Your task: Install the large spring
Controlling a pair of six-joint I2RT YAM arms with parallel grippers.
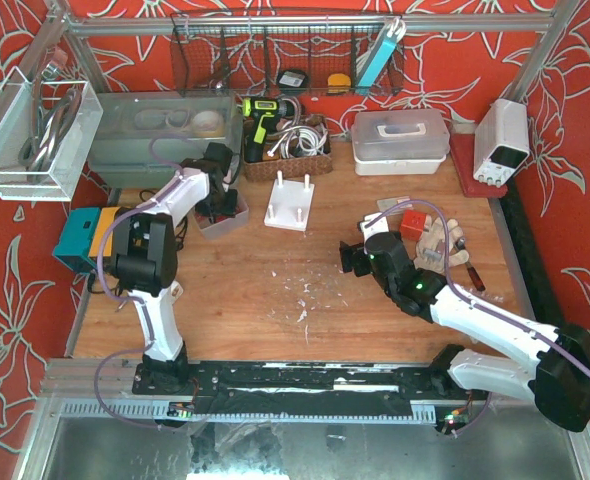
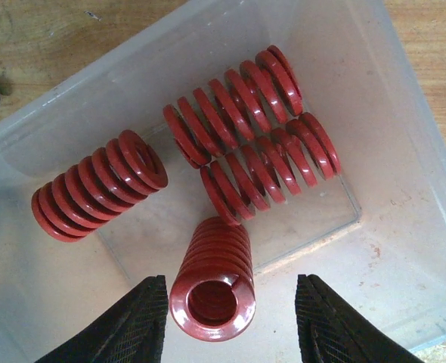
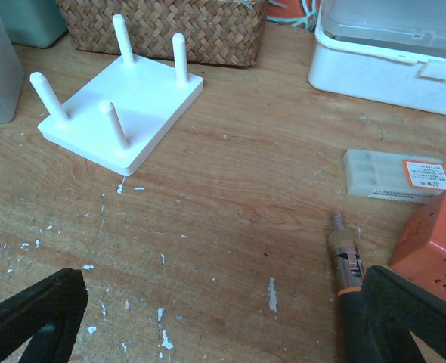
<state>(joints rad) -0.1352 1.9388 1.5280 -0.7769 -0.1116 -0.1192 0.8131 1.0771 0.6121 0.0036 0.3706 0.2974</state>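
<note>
Wood table (image 1: 275, 290), red floral walls | peg board (image 3: 121, 113) bare | bin (image 2: 404, 227) holds four red springs | nearest spring (image 2: 212, 291) sits between left gripper (image 2: 230, 286) jaws, part open, not gripping | right gripper (image 3: 223, 318) wide, empty | spring likely stiff, weighty, slick: pinch across coils mid-length

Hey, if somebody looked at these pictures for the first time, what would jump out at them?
The bright red springs lying in a clear plastic bin grab the eye first. The nearest spring sits end-on to the camera between the open fingers of the left tool. Next comes the white board with four pegs, on the wooden table in front of a wicker basket.
</note>
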